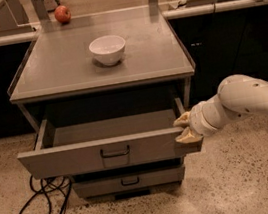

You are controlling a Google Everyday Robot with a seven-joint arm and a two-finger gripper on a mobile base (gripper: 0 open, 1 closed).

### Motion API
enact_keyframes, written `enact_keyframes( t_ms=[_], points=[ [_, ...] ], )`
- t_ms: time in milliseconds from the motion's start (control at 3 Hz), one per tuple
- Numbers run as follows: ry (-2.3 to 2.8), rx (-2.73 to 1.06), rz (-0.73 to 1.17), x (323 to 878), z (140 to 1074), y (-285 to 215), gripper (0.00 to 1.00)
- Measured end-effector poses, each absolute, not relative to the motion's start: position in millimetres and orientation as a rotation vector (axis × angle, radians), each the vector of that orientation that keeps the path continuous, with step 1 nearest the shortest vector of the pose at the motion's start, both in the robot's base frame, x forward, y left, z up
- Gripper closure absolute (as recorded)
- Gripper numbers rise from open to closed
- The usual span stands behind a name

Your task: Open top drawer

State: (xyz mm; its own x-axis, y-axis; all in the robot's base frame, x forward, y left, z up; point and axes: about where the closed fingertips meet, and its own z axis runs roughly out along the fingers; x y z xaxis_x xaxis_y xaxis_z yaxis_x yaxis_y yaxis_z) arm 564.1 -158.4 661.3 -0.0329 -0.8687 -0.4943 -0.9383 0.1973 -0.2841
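The top drawer [71, 159] of the grey metal cabinet stands pulled out, showing its plain grey interior [112, 127]. A small dark wire handle [115, 152] sits at the centre of its front. My gripper [183, 129] is at the right end of the drawer front. One cream finger [181, 119] lies behind the front panel and the other in front of it, so the gripper is shut on the panel. My white arm [249, 101] reaches in from the right.
A white bowl [107, 49] rests on the cabinet top [56, 65], and a red apple [62, 13] lies on the ledge behind. A lower drawer [130, 181] is closed beneath. Black cables [43, 204] trail on the speckled floor at the left.
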Motion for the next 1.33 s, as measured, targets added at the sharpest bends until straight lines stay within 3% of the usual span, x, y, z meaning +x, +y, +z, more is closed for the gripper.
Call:
enact_keyframes(
  t_ms=[1333],
  points=[
    [1.89, -1.673, 0.154, 534.6, 676.4, -159.7, 1.0]
  ],
)
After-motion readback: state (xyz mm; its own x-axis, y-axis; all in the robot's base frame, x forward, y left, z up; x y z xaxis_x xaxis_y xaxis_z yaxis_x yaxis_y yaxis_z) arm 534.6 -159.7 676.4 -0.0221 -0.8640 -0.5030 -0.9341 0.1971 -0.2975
